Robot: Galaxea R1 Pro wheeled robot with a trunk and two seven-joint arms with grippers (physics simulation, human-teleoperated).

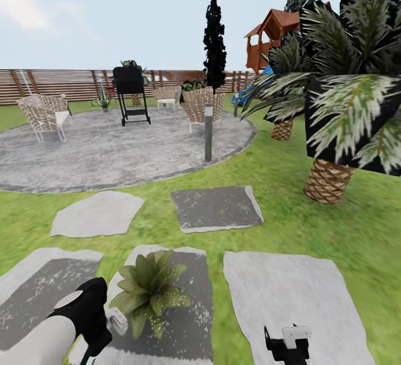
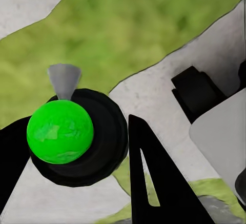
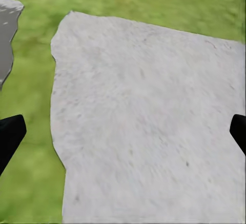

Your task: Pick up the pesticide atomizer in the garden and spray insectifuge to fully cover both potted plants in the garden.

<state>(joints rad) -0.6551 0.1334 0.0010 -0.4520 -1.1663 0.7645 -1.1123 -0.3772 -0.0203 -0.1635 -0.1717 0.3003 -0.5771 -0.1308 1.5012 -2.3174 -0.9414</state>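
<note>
A potted plant, a low rosette of speckled green leaves, sits on a grey stepping slab in the garden lawn near me. My left gripper hangs just to the plant's left. In the left wrist view it is shut on the pesticide atomizer, a black round body with a bright green cap and a grey cone nozzle. The pale wrist camera of that gripper pokes toward the leaves. Over a pale slab my right gripper stands open, nothing between its fingers.
Two palms with scaly trunks crowd the right side. Ahead lies the round paved patio with a black grill, wicker chairs and a short post. A wooden fence closes the back.
</note>
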